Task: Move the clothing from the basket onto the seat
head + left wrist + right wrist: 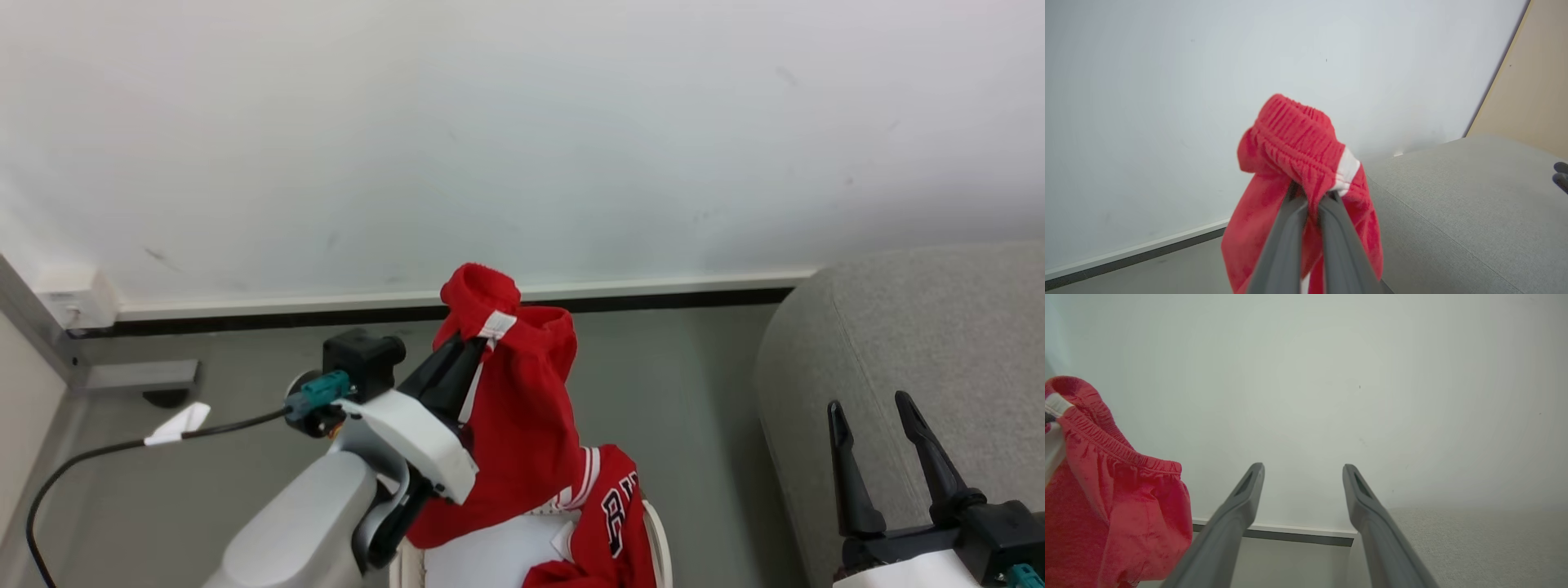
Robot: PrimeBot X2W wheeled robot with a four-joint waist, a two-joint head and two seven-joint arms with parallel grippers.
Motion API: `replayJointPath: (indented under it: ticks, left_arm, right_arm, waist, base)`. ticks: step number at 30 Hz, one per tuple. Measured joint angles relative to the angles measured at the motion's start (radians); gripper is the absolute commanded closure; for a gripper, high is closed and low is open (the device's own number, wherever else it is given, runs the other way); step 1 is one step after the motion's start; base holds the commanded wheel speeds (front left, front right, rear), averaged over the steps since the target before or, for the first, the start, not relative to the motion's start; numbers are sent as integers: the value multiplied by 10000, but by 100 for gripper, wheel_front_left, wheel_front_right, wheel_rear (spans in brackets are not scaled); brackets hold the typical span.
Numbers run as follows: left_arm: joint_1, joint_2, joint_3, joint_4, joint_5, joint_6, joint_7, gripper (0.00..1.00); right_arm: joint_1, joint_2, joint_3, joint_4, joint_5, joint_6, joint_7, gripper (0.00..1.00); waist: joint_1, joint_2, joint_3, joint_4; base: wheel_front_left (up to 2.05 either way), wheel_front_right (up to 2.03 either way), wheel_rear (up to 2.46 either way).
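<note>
One garment point(522, 408) clamped in left jaws, right jaws apart. I'd lift it clear of basket point(663, 547), swing right over seat point(939, 343).

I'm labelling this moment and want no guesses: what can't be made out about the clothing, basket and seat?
- Basket: head view, cut by the bottom edge and covered by the left arm and garments; contents unclear.
- Jersey lettering: head view, folded and cut off; unreadable.
- Held red garment: head view, its lower end in view over the basket; whether it clears the basket is unclear.
- Seat: cut by frame edges in every view.
</note>
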Motion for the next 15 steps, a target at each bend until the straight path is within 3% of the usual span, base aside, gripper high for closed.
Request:
replayJointPath:
  ticks: [15]
  left_arm:
    - [-616,336,548,-2568,-332,790,991,100]
  right_arm:
    - [359,0,562,35,242,0,0,0]
  waist:
    - [2,0,-540,310]
  base:
    - [0,0,0]
